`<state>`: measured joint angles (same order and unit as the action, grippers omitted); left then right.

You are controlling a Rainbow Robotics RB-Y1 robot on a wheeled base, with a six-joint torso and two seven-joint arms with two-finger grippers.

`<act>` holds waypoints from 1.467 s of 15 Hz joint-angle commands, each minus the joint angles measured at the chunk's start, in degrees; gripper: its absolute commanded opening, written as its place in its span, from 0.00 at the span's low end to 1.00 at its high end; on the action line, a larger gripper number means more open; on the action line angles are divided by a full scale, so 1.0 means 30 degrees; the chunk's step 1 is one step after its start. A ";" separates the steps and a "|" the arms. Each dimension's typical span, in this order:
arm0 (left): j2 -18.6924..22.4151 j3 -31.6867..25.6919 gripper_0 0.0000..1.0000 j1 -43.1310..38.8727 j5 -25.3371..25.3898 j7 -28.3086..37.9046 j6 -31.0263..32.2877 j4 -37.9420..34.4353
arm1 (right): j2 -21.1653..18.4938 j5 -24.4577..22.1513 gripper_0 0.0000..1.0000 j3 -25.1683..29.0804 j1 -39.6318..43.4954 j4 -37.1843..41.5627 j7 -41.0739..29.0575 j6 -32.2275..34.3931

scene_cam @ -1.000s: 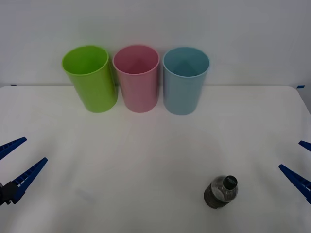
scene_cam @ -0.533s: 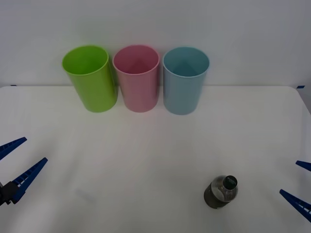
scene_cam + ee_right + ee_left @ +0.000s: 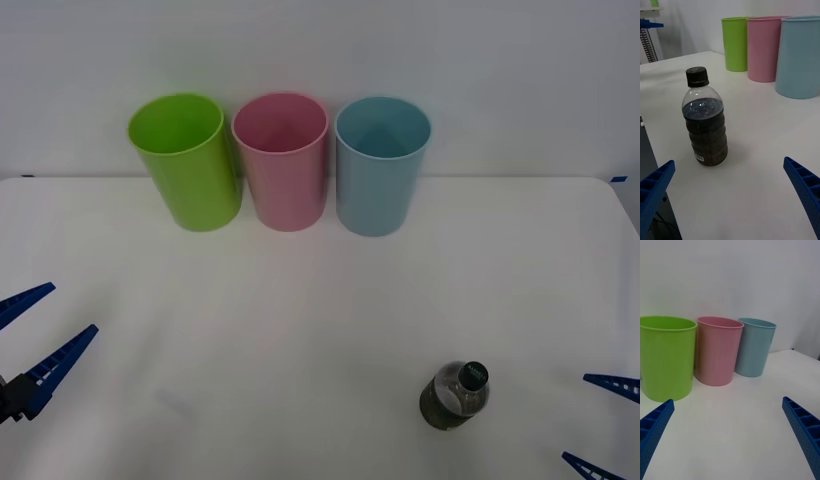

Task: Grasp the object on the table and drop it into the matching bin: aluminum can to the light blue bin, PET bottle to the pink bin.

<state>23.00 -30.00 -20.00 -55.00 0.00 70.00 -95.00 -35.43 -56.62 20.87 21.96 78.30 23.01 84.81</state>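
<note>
The task had barely begun. The PET bottle (image 3: pixel 455 395) stood upright and untouched on the white bench (image 3: pixel 300 330), at about five o'clock in the front view, well apart from the bins. Those stood in a row along the twelve o'clock edge: a lime green bin (image 3: pixel 184 160), the pink bin (image 3: pixel 281 158) in the middle and the light blue bin (image 3: pixel 381 163), with nothing visible in any of them.

The right end effector (image 3: pixel 598 425) hung at about four o'clock, near the bottle, its fingers spread wide and holding nothing. In its wrist view the bottle (image 3: pixel 705 117) stood ahead of the open fingers, not yet between them. The left end effector (image 3: pixel 35 335) waited at eight o'clock, likewise spread and empty.

By my reading, everything remained to be done: closing on the bottle, lifting it, carrying it to the pink bin and releasing.
</note>
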 commanded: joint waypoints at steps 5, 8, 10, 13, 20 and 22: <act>0.0000 0.0000 1.00 0.0001 0.0000 0.0000 0.0000 0.0000 | 0.0034 -0.0022 1.00 -0.2414 -0.1636 -0.1901 0.1442 -0.0671; 0.0000 0.0000 1.00 0.0001 0.0000 0.0000 0.0000 0.0000 | 0.0298 0.0007 1.00 -0.3645 -0.2310 -0.2194 0.1325 -0.1521; 0.0000 0.0000 1.00 0.0001 0.0000 0.0000 0.0000 0.0000 | 0.0562 0.0007 1.00 -0.4436 -0.2720 -0.2194 0.1325 -0.2136; 0.0000 0.0000 1.00 0.0001 0.0000 0.0000 0.0000 0.0000 | 0.0855 0.0037 1.00 -0.5520 -0.3218 -0.2194 0.1355 -0.2986; 0.0000 0.0000 1.00 0.0001 0.0000 0.0000 0.0000 0.0000 | 0.1089 0.0095 1.00 -0.7454 -0.4067 -0.2194 0.1442 -0.3806; 0.0000 0.0000 1.00 0.0001 0.0000 0.0000 0.0000 0.0000 | 0.1265 0.0095 1.00 -0.7629 -0.4185 -0.2194 0.1501 -0.3953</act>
<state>23.00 -30.00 -20.00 -55.00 0.00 70.00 -95.00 -31.85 -56.35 -1.79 9.58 71.71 27.44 73.14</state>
